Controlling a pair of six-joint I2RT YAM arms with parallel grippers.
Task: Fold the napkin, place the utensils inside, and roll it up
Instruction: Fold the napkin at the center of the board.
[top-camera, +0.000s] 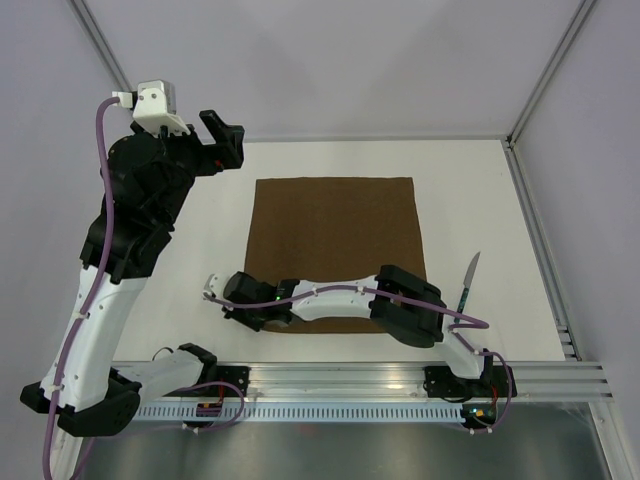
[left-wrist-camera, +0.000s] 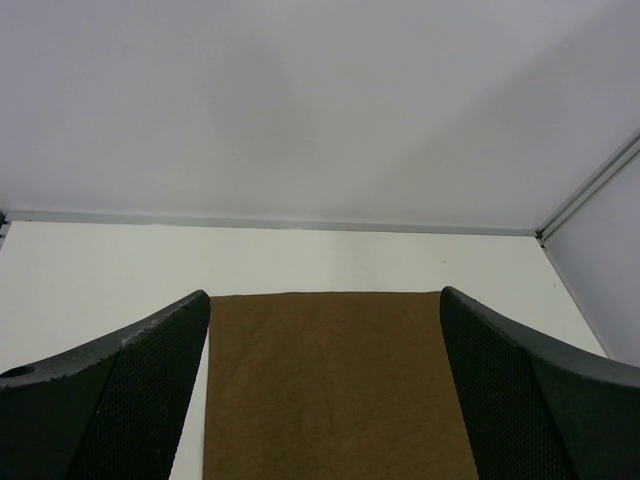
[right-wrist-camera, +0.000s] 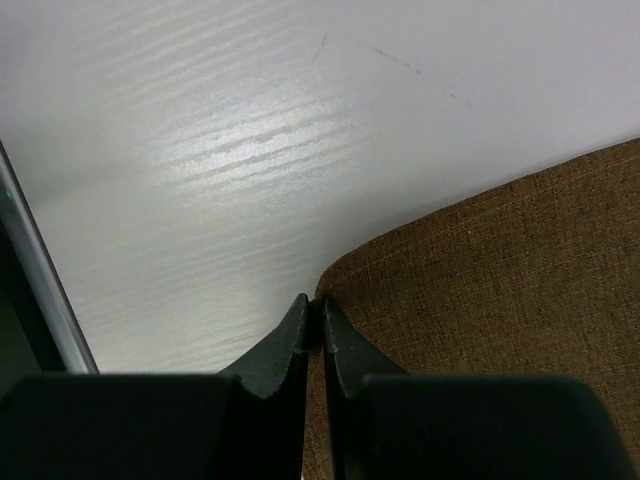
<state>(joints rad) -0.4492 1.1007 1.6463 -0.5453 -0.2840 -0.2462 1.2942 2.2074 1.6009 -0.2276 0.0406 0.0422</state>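
Note:
The brown napkin lies flat in the middle of the white table, with the knife to its right, teal handle toward me. My right gripper reaches across to the napkin's near left corner. In the right wrist view this gripper is shut on the edge of the napkin, which curls up at the pinch. My left gripper hangs high at the far left, apart from the cloth. It stands open with nothing between its fingers, the napkin showing below them.
A metal frame rail runs along the table's right side. Another rail crosses the near edge by the arm bases. White walls close the back and sides.

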